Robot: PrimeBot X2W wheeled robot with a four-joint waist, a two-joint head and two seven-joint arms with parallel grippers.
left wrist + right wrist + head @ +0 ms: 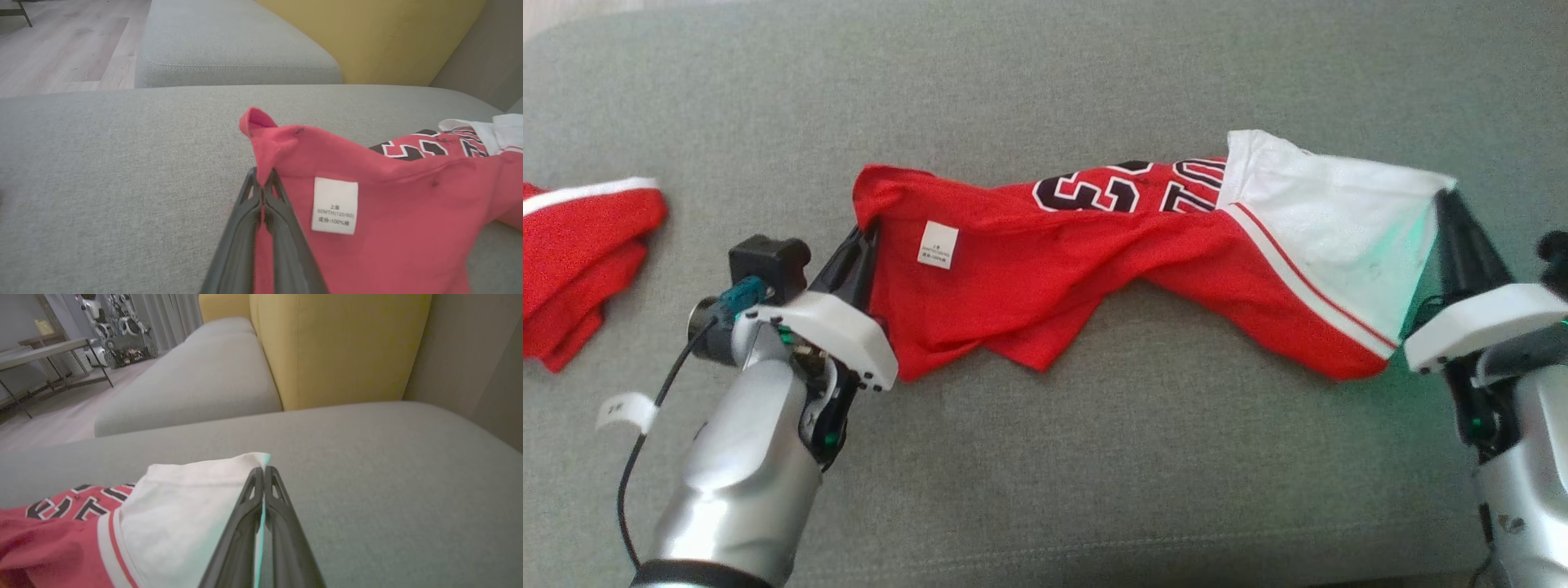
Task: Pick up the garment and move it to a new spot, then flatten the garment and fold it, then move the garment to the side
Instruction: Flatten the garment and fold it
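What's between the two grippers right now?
In the head view, the red-and-white garment spans the whole stretch: the left gripper pinches its red end, the right gripper its white corner.

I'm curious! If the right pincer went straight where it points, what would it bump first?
Probably the grey sofa seat, just beyond the garment it pinches; depth is unclear.

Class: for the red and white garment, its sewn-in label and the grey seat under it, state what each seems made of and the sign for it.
Garment: soft matte knit fabric, perhaps cotton; it creases and drapes limply. Label: smooth white fabric tape, flat, dark print. Seat: coarse matte grey upholstery weave, visibly flecked.
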